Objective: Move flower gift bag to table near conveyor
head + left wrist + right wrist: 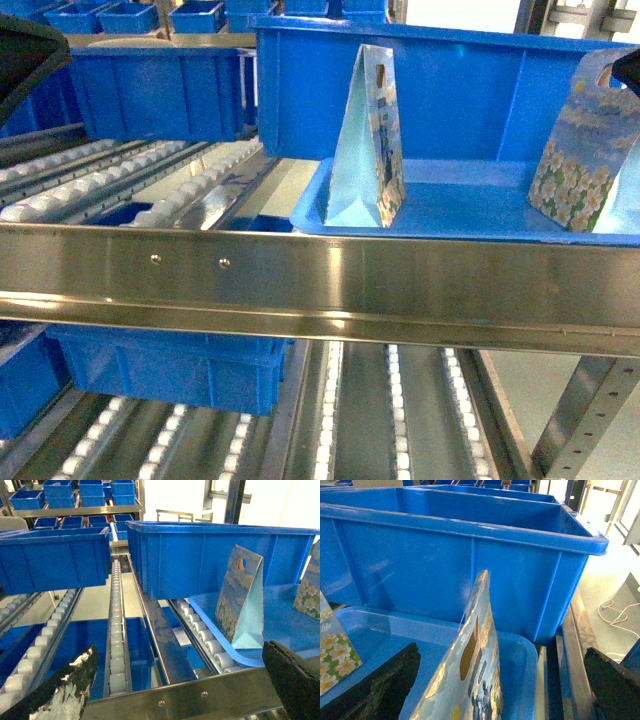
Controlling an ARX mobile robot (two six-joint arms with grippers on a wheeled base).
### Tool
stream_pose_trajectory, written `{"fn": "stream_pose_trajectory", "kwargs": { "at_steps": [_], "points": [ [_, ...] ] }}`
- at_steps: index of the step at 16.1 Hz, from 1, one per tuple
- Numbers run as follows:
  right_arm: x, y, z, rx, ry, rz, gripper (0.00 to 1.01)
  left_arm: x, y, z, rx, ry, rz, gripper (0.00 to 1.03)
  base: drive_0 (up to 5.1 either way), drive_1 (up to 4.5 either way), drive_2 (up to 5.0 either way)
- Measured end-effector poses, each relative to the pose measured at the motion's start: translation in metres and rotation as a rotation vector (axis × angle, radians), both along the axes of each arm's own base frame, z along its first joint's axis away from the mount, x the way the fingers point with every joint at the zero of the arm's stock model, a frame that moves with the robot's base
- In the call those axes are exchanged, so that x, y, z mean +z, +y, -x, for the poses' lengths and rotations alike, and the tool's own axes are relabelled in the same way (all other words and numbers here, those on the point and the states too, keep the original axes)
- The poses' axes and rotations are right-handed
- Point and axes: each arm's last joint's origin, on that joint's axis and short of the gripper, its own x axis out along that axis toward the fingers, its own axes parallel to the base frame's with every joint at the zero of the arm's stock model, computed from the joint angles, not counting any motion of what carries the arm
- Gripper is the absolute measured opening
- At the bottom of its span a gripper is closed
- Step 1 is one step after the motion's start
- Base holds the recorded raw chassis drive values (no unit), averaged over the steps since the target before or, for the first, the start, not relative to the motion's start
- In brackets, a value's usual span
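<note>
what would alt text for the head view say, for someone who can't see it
Two gift bags stand upright in a shallow blue tray on the conveyor: a pale blue bag seen nearly edge-on near the middle, and a flower gift bag with white daisies at the right edge. A large blue bin sits behind them, and a shiny steel rail crosses the foreground.

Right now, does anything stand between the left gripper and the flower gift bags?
Yes: the conveyor's front steel rail crosses low before the open left gripper; the nearest gift bag rises above it.
</note>
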Motion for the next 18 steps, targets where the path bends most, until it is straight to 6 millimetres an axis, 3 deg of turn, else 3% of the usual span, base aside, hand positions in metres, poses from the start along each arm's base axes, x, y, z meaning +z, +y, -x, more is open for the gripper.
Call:
{"fn": "stream_pose_trajectory", "kwargs": {
  "at_steps": [2, 7, 8, 10, 14, 18],
  "points": [
    [-0.016, -0.003, -0.006, -0.014, 0.041, -0.005, 0.98, 0.0, 0.0, 0.0, 0.0, 0.0, 0.0, 0.98, 0.0, 0.0, 0.0],
    [-0.015, -0.004, -0.008, -0.016, 0.014, -0.004, 0.94, 0.0, 0.0, 0.0, 0.0, 0.0, 0.0, 0.98, 0.0, 0.0, 0.0],
    [-0.015, -0.004, -0.008, -0.016, 0.013, -0.004, 0.6, 0.0, 0.0, 0.0, 0.0, 0.0, 0.0, 0.98, 0.0, 0.0, 0.0],
    [-0.015, -0.004, -0.008, -0.016, 0.013, -0.004, 0.49, 0.0, 0.0, 0.0, 0.0, 0.0, 0.0, 0.98, 0.0, 0.0, 0.0],
    [-0.015, -0.003, -0.008, -0.015, 0.009, -0.005, 0.04, 0.0, 0.0, 0.0, 0.0, 0.0, 0.0, 0.98, 0.0, 0.0, 0.0],
    [-0.003, -0.002, -0.006, -0.015, -0.03, -0.028, 0.02, 0.0, 0.0, 0.0, 0.0, 0.0, 0.0, 0.98, 0.0, 0.0, 0.0]
  ]
}}
